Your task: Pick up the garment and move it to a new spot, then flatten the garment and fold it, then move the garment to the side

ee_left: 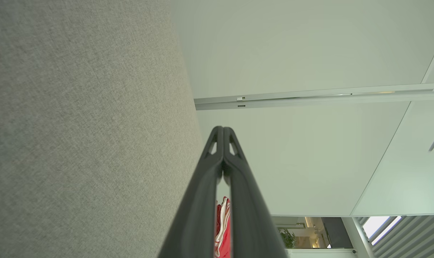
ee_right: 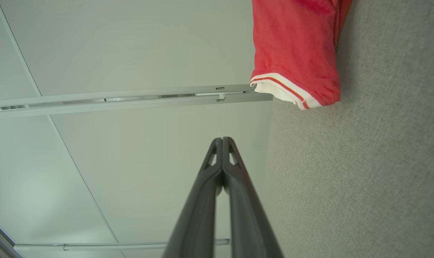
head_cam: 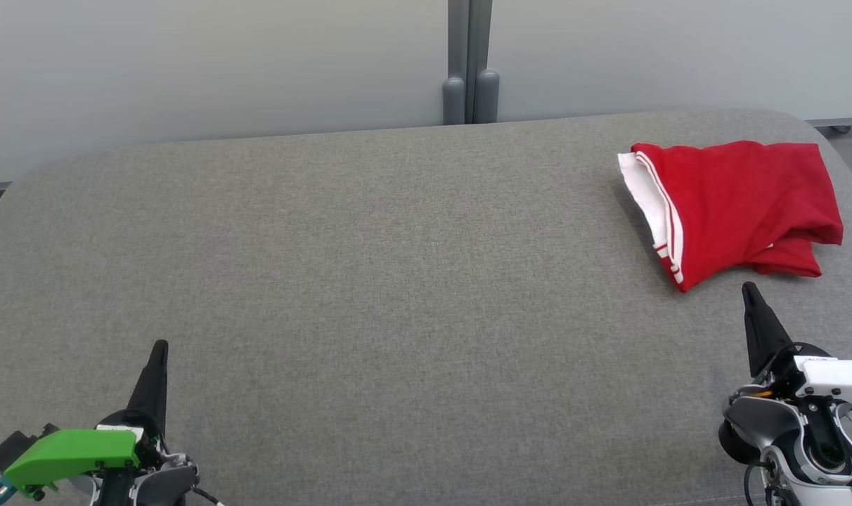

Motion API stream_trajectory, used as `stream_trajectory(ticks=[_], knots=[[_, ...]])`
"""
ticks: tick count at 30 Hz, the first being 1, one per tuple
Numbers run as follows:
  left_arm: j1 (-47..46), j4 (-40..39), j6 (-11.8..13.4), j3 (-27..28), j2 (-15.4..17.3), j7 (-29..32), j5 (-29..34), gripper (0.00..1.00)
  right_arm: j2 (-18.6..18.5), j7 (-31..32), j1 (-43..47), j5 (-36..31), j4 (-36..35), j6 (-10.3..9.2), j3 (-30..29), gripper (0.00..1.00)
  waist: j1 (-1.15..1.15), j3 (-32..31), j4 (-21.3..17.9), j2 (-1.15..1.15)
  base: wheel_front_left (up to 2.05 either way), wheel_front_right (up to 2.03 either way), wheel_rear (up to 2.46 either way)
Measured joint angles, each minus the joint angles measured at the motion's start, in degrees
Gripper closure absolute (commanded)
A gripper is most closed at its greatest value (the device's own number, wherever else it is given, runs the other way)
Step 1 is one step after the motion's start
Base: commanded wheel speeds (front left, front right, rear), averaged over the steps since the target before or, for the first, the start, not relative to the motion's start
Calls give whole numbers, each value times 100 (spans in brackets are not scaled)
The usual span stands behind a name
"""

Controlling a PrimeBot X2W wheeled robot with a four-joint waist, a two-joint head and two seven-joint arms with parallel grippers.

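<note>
Red garment [head_cam: 742,204] sits folded at the upper right of the frame on the gray table [head_cam: 398,281]. My left gripper [head_cam: 160,346], lower left, and right gripper [head_cam: 749,287], lower right, are both pinched closed, empty.

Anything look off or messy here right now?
Only the red garment with white trim, at far right of the grey fabric surface: its fold is uneven, the near corner bunched, a white layer poking past its left edge. Nothing damaged.
</note>
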Motion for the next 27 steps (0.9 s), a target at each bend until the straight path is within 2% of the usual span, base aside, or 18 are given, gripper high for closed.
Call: stream_trajectory(ticks=[27], knots=[[-2, 7, -1, 11, -1, 1, 0, 100, 5, 2, -2, -1, 12, 0, -22, 100, 0, -1, 0, 0, 0, 0, 0]])
